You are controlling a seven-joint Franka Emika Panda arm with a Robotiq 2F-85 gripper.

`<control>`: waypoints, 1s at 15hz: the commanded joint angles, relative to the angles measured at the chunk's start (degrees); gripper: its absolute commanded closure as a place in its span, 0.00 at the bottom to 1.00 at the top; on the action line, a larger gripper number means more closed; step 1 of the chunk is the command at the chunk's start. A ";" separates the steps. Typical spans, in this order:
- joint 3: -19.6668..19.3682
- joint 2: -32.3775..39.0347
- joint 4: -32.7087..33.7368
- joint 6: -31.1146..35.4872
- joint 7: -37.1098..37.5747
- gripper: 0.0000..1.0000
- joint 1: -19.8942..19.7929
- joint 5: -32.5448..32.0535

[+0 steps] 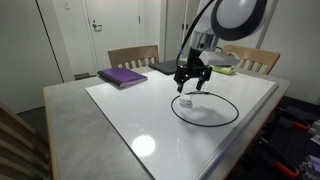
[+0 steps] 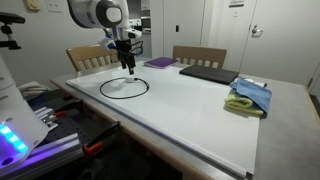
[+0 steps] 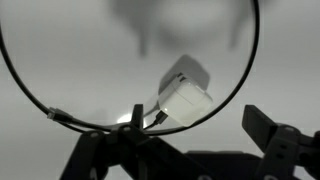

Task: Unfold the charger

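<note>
The charger's thin black cable (image 1: 236,110) lies in a round loop on the white table top and shows in both exterior views (image 2: 124,97). Its small white boxy plug (image 1: 186,101) rests on the table at the loop's edge. In the wrist view the plug (image 3: 185,100) sits just inside the cable's curve (image 3: 240,66). My gripper (image 1: 192,78) hangs just above the plug, pointing down, jaws open and empty. It also shows in an exterior view (image 2: 128,68) and in the wrist view (image 3: 180,150), fingers wide on either side.
A purple book (image 1: 122,76) and a dark flat laptop (image 2: 205,72) lie at the table's far side. Blue and yellow-green cloths (image 2: 250,97) lie near one end. Wooden chairs (image 1: 132,55) stand behind the table. The white table top (image 1: 150,115) ends in a grey border.
</note>
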 commanded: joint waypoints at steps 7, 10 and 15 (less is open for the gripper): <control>-1.59 10.09 8.71 0.97 6.11 0.00 2.04 7.91; -0.35 10.84 10.23 -1.97 6.13 0.00 1.33 11.83; 0.15 11.36 10.99 -3.36 5.94 0.00 1.24 15.00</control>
